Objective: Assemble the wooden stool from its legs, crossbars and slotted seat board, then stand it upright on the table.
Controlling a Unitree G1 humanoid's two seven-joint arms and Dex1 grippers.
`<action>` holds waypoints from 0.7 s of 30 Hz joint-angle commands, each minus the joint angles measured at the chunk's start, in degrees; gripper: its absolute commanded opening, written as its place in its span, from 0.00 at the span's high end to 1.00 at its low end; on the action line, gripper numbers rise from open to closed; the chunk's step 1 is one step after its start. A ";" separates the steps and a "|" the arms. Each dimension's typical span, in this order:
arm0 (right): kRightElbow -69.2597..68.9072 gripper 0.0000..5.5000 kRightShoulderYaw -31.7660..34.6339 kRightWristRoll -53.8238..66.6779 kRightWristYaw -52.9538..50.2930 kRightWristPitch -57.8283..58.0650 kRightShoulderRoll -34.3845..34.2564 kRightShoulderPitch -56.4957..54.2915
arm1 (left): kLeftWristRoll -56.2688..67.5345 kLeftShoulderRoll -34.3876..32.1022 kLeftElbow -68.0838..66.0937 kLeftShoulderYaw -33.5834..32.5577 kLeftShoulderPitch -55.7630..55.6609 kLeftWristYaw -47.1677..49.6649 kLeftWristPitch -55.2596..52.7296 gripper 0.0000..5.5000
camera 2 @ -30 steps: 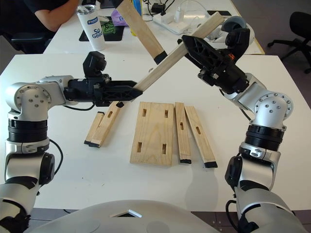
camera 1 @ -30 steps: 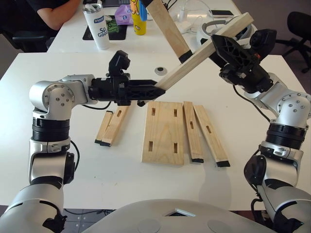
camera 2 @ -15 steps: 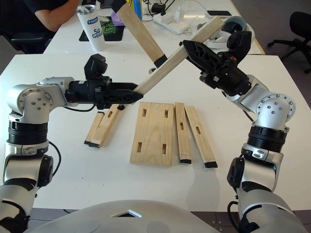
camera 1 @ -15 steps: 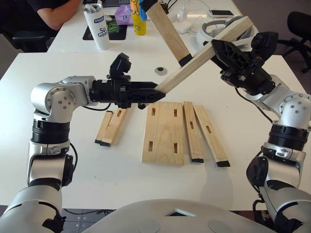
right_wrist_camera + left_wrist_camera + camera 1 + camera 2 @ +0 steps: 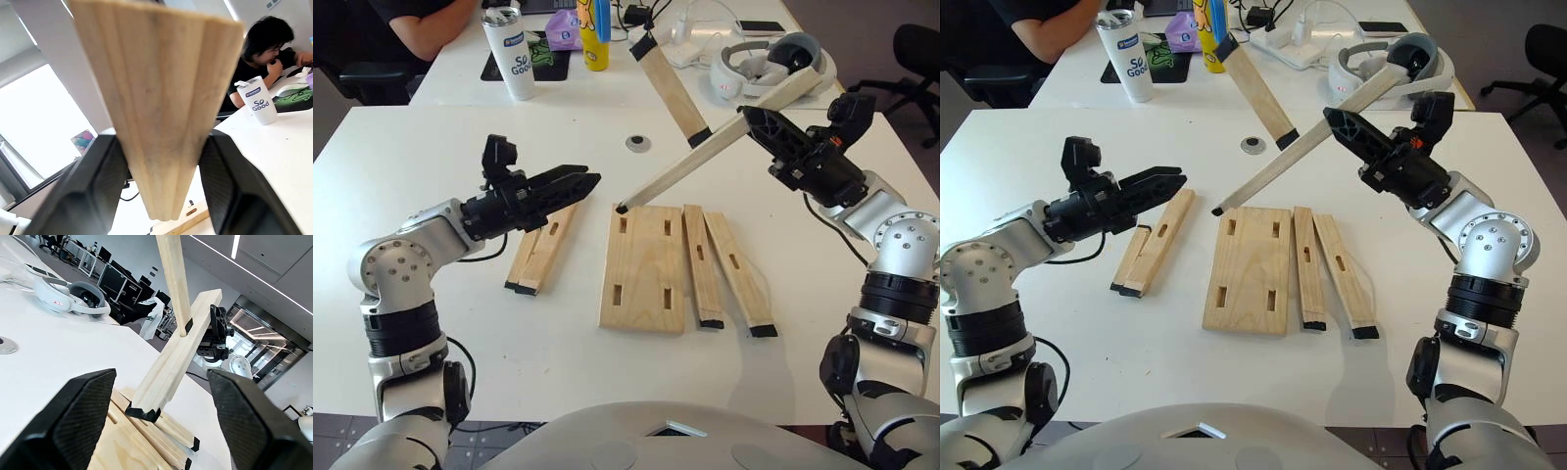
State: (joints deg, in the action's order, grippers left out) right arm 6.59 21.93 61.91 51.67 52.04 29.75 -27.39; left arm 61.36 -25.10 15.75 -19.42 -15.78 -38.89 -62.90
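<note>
- Starting at the jaws, we see the left gripper (image 5: 585,176) released, with its two dark fingers spread and nothing between them.
- It hovers above the table (image 5: 460,323), over the far end of a left pair of bars (image 5: 546,240) that lie flat side by side.
- We see the right gripper (image 5: 756,119) clenched on a long bar (image 5: 685,164), gripping it near the upper end.
- The long bar slants down toward the robot's left. Its black-tipped lower end is at the far left corner of the seat board (image 5: 644,264); we cannot tell whether it touches.
- A second bar's end joins the long bar partway up, and the bar rises away toward the back.
- The seat board lies flat at the table's middle, four slots showing.
- Just right of it lie two slotted bars (image 5: 702,264), side by side.
</note>
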 commanded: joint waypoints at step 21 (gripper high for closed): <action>6.49 0.63 2.62 0.22 -3.88 -0.26 -3.71 -3.98 | -66.72 -5.85 2.41 56.98 10.44 -11.70 61.12 0.67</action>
State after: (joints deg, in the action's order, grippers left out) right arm 13.67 25.00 61.28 48.03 51.09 26.75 -29.35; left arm -2.87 -32.45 20.72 35.69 -4.25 -51.10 -2.71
